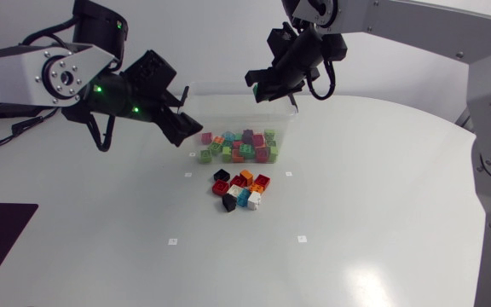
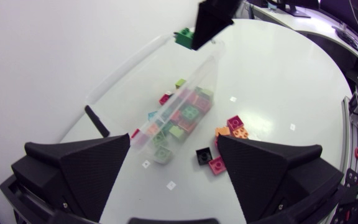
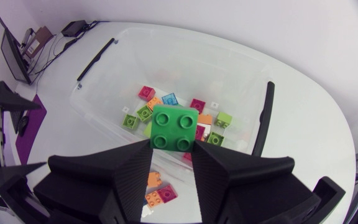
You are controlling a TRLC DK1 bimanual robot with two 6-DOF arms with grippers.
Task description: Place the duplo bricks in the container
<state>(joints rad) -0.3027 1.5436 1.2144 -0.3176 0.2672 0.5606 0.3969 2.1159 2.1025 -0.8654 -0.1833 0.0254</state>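
A round white table [image 1: 382,196] is seen from above, with two robot arms coming in from the sides.

At the left, the left gripper [image 1: 184,128] hangs just beside the near left corner of the container [image 1: 216,102]. Its fingers are spread apart and hold nothing.

In the middle stands the container, a clear plastic tub. A jumble of bricks [image 1: 241,147] in pink, green, orange and blue lies along its near wall. In front of it, apart from the tub, a small pile of loose bricks [image 1: 240,188] sits on the table: black, red, orange, white and blue.

At the right, the right gripper [image 1: 267,85] hangs above the tub's far right part. Its two fingers pinch a green brick [image 3: 174,127] from two sides, studs facing the wrist camera. In the right wrist view the bricks already in the tub lie behind and around the brick.

The step in hand appears to be dropping this green brick into the tub. To do it well, the gripper should be well inside the rim before the fingers part, so the brick cannot clip the wall and bounce out. Lowering a little first would soften the fall and keep the bricks already inside from scattering. The fingers should open fully and evenly so the brick does not cling to one pad. The left gripper is close to the tub, so the right arm's way out should rise clear of it.
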